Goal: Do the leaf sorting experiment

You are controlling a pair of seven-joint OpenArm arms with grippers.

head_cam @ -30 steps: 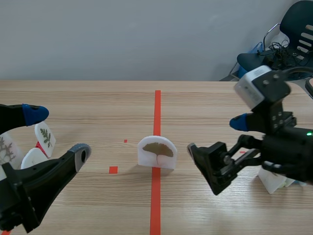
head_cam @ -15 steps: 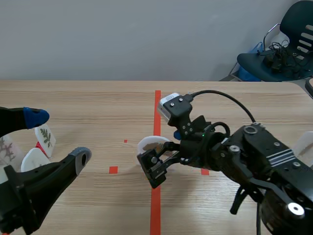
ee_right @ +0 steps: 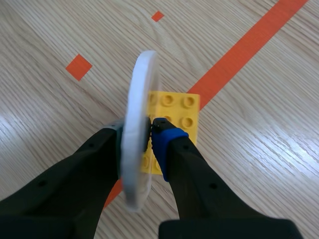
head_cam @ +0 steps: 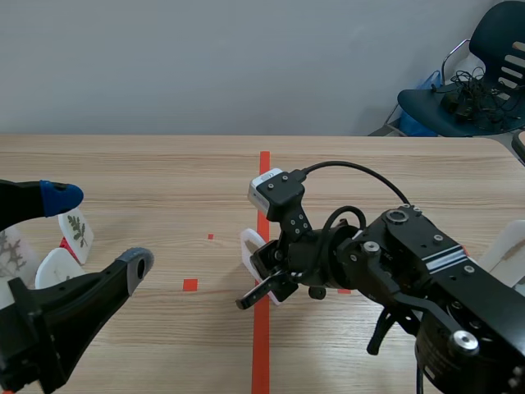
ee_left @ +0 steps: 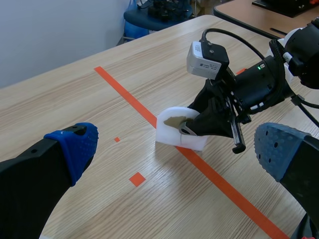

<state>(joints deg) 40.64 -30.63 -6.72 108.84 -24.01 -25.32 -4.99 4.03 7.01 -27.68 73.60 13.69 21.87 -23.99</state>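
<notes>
Task thing: a white half-round foam card (ee_right: 138, 89) with a brown fan-shaped leaf on its face. It stands on a yellow studded toy brick (ee_right: 177, 107).
Place of the card: on the long orange-red tape line (head_cam: 264, 172), about the middle of the light wooden table (head_cam: 164, 164).
Right gripper (ee_right: 139, 142): it is clamped on the card. One black finger presses on each face, the blue-padded one on the brick's side. In the right wrist view the card is seen by its edge, between the two fingers.
Right arm: it comes in from the right and reaches to the tape line.
Left gripper (head_cam: 97, 230): it is held high at the left side, well apart from the card. Its jaws are wide apart, with nothing between them.
Other cards: beside the left gripper stands a small white card with a green leaf sprig (head_cam: 75, 228), with two more white cards (head_cam: 53, 264) close to it.
Lift: it cannot be told if the brick touches the table.
</notes>
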